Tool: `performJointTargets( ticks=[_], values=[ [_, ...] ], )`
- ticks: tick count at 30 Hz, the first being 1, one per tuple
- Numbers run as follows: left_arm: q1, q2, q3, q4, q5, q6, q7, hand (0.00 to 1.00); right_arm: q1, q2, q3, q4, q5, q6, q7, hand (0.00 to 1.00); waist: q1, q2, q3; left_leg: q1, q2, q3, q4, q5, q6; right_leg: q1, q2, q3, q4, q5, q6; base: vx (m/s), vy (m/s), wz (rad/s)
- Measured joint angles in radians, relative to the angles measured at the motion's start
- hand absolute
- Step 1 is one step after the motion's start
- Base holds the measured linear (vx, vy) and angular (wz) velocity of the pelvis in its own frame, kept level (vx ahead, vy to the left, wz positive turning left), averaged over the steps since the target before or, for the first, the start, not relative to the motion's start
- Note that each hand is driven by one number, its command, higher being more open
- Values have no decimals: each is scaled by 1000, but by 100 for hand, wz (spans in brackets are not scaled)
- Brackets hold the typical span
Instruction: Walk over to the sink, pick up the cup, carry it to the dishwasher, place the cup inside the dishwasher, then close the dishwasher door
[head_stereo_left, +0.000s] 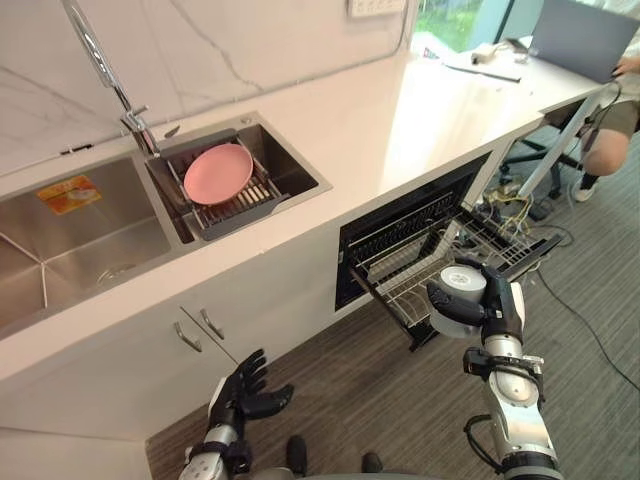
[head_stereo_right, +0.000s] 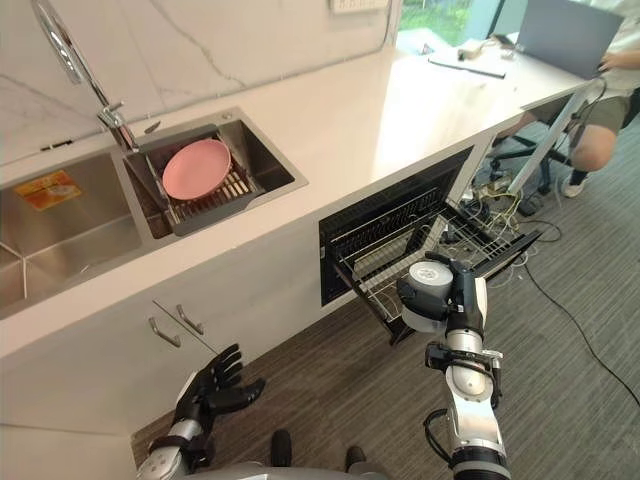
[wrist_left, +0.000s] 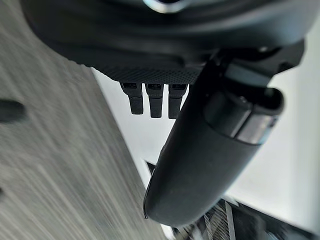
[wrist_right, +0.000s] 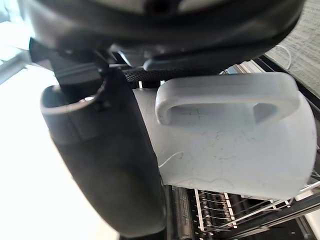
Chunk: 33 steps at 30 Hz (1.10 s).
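Observation:
My right hand (head_stereo_left: 497, 312) is shut on a pale grey cup (head_stereo_left: 460, 293) with a handle (wrist_right: 225, 95), thumb (wrist_right: 107, 165) pressed against its side. The cup (head_stereo_right: 425, 292) hangs just above the front edge of the pulled-out wire rack (head_stereo_left: 420, 270) of the open dishwasher (head_stereo_left: 400, 225) under the counter. The dishwasher door (head_stereo_left: 520, 245) lies folded down beneath the rack. My left hand (head_stereo_left: 245, 390) hangs low in front of the cabinet doors, fingers (wrist_left: 155, 100) straight and empty.
A steel sink (head_stereo_left: 90, 235) with a tall tap (head_stereo_left: 110, 75) sits at the left, a pink plate (head_stereo_left: 217, 172) on a drainer inside it. A person (head_stereo_left: 610, 130) sits at the far right by a laptop (head_stereo_left: 580, 35). Cables (head_stereo_left: 510, 205) lie behind the door.

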Motion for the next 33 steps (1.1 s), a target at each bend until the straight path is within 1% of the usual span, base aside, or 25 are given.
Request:
performJointTargets(
  ticks=[2, 5, 6, 7, 9, 12, 13, 16, 19, 21, 24, 28, 31, 32, 33],
  values=[
    [-18, 3, 19, 51, 17, 0, 13, 90, -39, -19, 0, 1, -8, 1, -12, 30, 4, 9, 26, -17, -3, -5, 0, 4, 2, -14, -2, -6, 1, 0, 0, 37, 7, 11],
    [-53, 3, 37, 94, 18, -3, 41, 90, -153, -57, 1, 29, -41, 1, -36, 30, 8, 28, 93, -61, -6, -13, 26, 3, 4, -47, -6, -14, 16, 1, 1, -8, 22, 11],
    [-75, 2, 42, 104, 18, -4, 48, 90, -192, -74, 1, 44, -44, 1, -49, 30, 16, 36, 116, -81, -6, -17, 37, 3, 4, -64, -6, -17, 23, 1, 1, -44, 19, 8],
    [-81, 2, 43, 105, 18, -4, 50, 90, -201, -79, 1, 48, -46, 1, -53, 30, 18, 36, 123, -85, -6, -18, 41, 2, 4, -67, -6, -18, 25, 1, 1, -67, 20, 8],
    [-111, 1, 48, 105, 18, -21, 66, 90, -274, -111, 1, 83, -69, 2, -78, 30, 31, 48, 168, -124, -3, -22, 75, -4, 6, -98, -5, -22, 46, 1, 1, -70, 13, 6],
    [-134, -4, 57, 112, 18, -34, 80, 90, -368, -148, 2, 129, -73, 4, -105, 30, 32, 65, 207, -170, -1, -25, 102, -5, 6, -141, -4, -23, 68, 3, -1, -94, 24, 3],
    [-148, -7, 60, 125, 17, -39, 85, 90, -424, -178, 3, 163, -73, 6, -128, 30, 34, 76, 232, -186, 0, -25, 106, -5, 6, -163, -4, -23, 83, 3, -1, -92, 32, 0],
    [-167, -9, 62, 150, 17, -43, 88, 90, -486, -212, 4, 197, -76, 15, -151, 30, 35, 84, 262, -205, 0, -25, 115, -2, 9, -183, -3, -22, 92, 4, -1, -51, 20, 0],
    [-179, -12, 62, 154, 16, -43, 94, 90, -525, -233, 7, 222, -81, 20, -176, 30, 38, 86, 287, -226, 3, -26, 122, 0, 10, -201, -1, -22, 97, 5, -3, -11, 3, 0],
    [-195, -14, 61, 153, 15, -51, 106, 90, -560, -240, 7, 259, -105, 38, -198, 30, 39, 90, 304, -239, 4, -28, 126, 3, 10, -214, 0, -23, 100, 5, -3, 0, 0, 0],
    [-215, -14, 60, 154, 15, -59, 109, 90, -577, -244, 7, 285, -120, 51, -216, 30, 46, 98, 308, -259, 4, -31, 126, 5, 9, -234, 1, -24, 105, 5, -3, 0, 0, 0],
    [-240, -14, 52, 155, 15, -76, 123, 90, -608, -246, 11, 345, -147, 62, -217, 30, 53, 103, 312, -284, 4, -34, 126, 9, 11, -260, 1, -25, 111, 5, -3, 2, -2, 1],
    [-264, -14, 41, 177, 15, -80, 127, 90, -614, -249, 18, 349, -147, 64, -219, 30, 59, 111, 318, -286, 4, -35, 126, 10, 11, -263, 1, -24, 113, 5, -4, 0, 0, 0],
    [-270, -14, 41, 179, 14, -81, 127, 90, -634, -249, 36, 356, -147, 64, -220, 90, 59, 113, 320, -294, 4, -35, 124, 15, 11, -278, 1, -24, 121, 4, -6, 0, 0, 0],
    [-273, -14, 41, 180, 14, -81, 127, 90, -644, -249, 41, 365, -147, 64, -222, 90, 58, 113, 321, -296, 4, -35, 122, 17, 11, -281, 2, -23, 122, 4, -6, -32, -4, -1]
  ],
)
